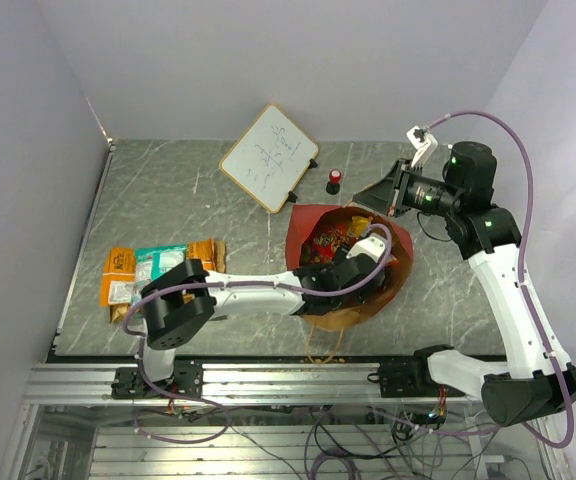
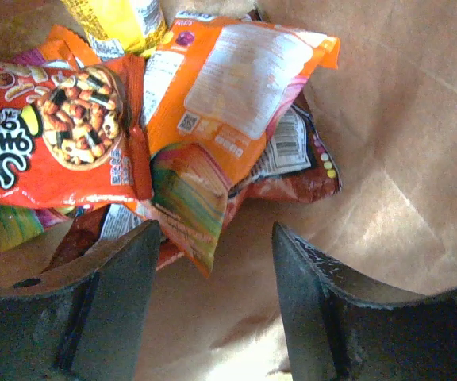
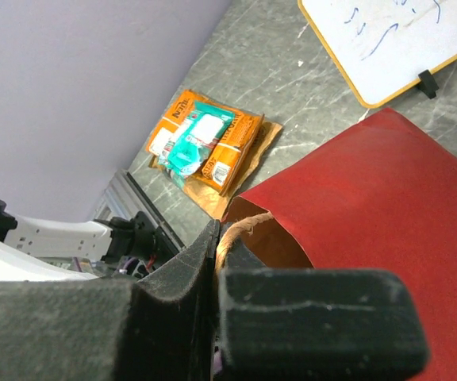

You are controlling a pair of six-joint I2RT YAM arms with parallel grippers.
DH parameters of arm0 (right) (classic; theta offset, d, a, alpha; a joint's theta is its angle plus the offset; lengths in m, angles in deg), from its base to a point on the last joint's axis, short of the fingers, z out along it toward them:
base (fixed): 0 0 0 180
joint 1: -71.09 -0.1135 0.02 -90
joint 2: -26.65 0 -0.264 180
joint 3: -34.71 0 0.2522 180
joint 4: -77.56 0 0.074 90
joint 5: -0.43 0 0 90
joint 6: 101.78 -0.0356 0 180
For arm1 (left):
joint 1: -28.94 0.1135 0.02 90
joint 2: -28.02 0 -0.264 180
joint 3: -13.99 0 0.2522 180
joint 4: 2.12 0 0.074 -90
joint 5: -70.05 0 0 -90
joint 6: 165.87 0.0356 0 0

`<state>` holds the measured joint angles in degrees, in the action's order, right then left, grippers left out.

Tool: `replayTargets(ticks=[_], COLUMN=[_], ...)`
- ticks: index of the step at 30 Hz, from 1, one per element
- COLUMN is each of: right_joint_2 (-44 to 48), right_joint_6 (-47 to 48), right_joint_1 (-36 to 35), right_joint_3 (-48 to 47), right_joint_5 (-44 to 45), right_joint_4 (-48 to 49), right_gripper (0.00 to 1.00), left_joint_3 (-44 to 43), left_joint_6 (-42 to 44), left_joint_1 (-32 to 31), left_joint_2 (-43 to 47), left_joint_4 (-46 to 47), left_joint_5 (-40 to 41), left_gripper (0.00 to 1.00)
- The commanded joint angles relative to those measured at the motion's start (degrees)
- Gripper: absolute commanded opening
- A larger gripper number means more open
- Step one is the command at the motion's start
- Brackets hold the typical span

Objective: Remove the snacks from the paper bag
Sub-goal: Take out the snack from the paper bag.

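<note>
The red paper bag (image 1: 306,222) lies open in the middle of the table, its brown inside showing. My left gripper (image 1: 366,262) reaches inside it. In the left wrist view it (image 2: 213,266) is open and empty over the kraft wall, just short of an orange packet (image 2: 236,87), a red packet (image 2: 46,135) and a yellow one (image 2: 121,20). My right gripper (image 1: 390,196) is at the bag's far rim, shut (image 3: 217,238) on the bag's twisted handle (image 3: 232,226). Other snacks (image 1: 153,270) lie on the table at the left; they also show in the right wrist view (image 3: 205,139).
A white whiteboard (image 1: 268,157) lies behind the bag, also in the right wrist view (image 3: 395,36). A small red-capped object (image 1: 335,180) stands to the right of it, behind the bag. The table's metal edge rail (image 1: 268,378) runs along the front.
</note>
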<state>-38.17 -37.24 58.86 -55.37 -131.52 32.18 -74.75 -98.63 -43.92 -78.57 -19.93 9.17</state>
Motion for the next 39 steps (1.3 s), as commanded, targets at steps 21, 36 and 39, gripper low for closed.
replayTargets(ticks=[21, 36, 39], right_joint_2=[2.3, -0.2, -0.1], right_joint_6=[1.2, 3.8, 3.5], right_joint_1=[-0.2, -0.2, -0.2], right_joint_3=[-1.1, -1.5, -1.2], right_joint_5=[2.3, 1.2, 1.2], right_joint_4=[-0.4, -1.3, -0.7], right_gripper=[0.00, 0.00, 0.00], left_joint_3=[-10.0, -12.2, -14.2], left_joint_6=[5.9, -1.7, -3.2], left_joint_1=[3.3, 3.7, 4.7], left_joint_2=[-2.4, 6.6, 4.5], left_joint_4=[-13.3, -25.4, -27.3], left_joint_5=[-4.2, -13.5, -13.4], left_gripper=[0.12, 0.11, 0.10])
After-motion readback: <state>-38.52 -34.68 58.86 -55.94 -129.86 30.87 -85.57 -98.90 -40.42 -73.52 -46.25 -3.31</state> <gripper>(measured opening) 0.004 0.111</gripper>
